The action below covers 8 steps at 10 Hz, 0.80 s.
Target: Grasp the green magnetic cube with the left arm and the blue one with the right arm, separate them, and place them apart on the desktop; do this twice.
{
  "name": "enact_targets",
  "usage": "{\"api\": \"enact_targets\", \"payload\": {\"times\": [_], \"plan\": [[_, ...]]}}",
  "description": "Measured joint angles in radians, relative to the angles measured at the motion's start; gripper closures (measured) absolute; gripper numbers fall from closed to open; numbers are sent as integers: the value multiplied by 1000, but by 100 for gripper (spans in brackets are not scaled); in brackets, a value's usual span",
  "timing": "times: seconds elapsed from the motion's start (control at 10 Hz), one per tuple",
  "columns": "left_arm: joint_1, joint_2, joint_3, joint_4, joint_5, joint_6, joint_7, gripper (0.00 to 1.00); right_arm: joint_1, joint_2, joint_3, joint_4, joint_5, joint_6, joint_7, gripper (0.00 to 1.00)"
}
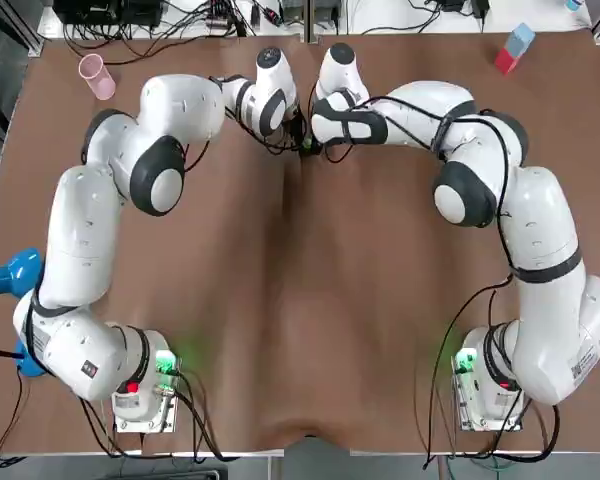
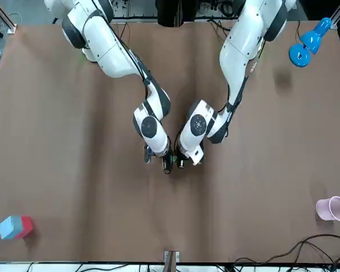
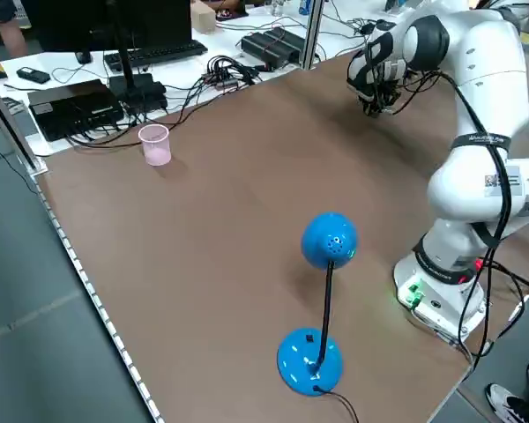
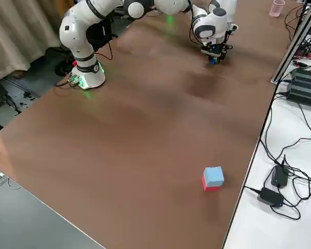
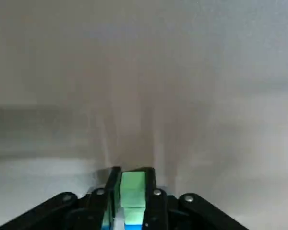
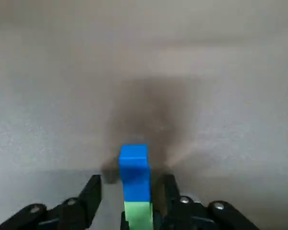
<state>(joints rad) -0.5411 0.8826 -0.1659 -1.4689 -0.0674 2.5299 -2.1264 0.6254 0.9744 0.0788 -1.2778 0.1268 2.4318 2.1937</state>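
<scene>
Green cube (image 5: 133, 187) is squeezed by the left gripper (image 5: 132, 173); joined blue cube (image 6: 133, 165) sits between right gripper (image 6: 131, 179) fingers, probably apart.

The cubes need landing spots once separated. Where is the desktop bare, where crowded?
Bare: the wide middle of the desktop nearer the robot, and the right side up to the blue-and-red block pair. Crowded: far centre, where the left gripper clamps the green cube and the right gripper straddles the blue cube. The pink cup and blue lamp border the left side.

No text, label, brand or number can be read anywhere in these views.
</scene>
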Motion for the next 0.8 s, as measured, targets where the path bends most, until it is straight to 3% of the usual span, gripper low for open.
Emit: {"api": "enact_targets", "payload": {"times": [0.1, 0.2, 0.8], "plan": [[0, 0, 0, 0, 0, 0, 0, 76, 0, 0, 0, 0, 11, 4, 0, 66], [0, 0, 0, 0, 0, 0, 0, 76, 0, 0, 0, 0, 12, 4, 1, 77], [5, 0, 8, 3, 0, 2, 25, 76, 0, 0, -1, 1, 13, 6, 1, 77]]}}
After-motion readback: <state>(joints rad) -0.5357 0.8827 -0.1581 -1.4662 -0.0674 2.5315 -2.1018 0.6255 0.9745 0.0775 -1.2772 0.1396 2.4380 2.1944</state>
